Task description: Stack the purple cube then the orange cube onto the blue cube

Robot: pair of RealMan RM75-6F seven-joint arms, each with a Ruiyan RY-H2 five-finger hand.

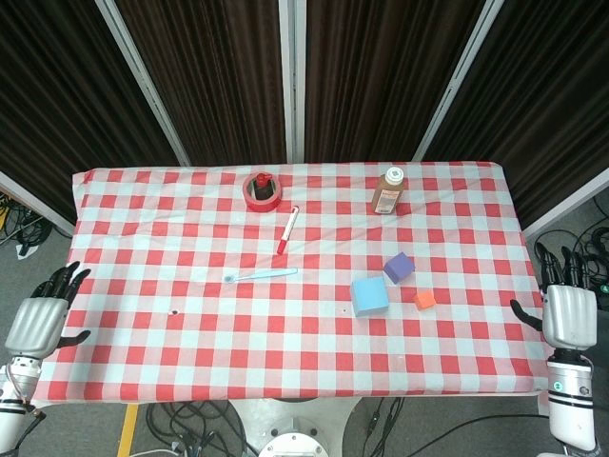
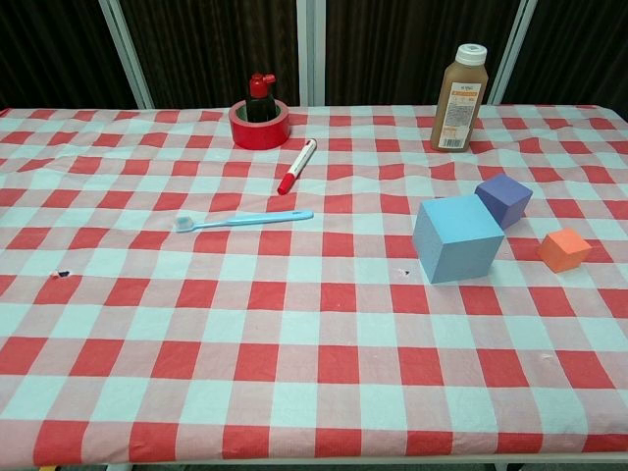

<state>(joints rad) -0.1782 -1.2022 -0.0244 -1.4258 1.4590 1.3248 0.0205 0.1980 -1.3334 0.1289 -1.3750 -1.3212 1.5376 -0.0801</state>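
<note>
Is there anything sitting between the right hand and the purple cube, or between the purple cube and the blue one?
Nothing blocks either path. The right hand hangs off the table's right edge; the orange cube sits nearer the front, beside that line. The purple cube stands right behind the blue cube.

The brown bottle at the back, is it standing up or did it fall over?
Standing up. The bottle sits on its base on the tablecloth, white cap on top.

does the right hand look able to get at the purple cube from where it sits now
Probably yes. The right hand rests open off the table's right edge, and only the small orange cube lies near the path to the purple cube, low enough to pass over.
</note>
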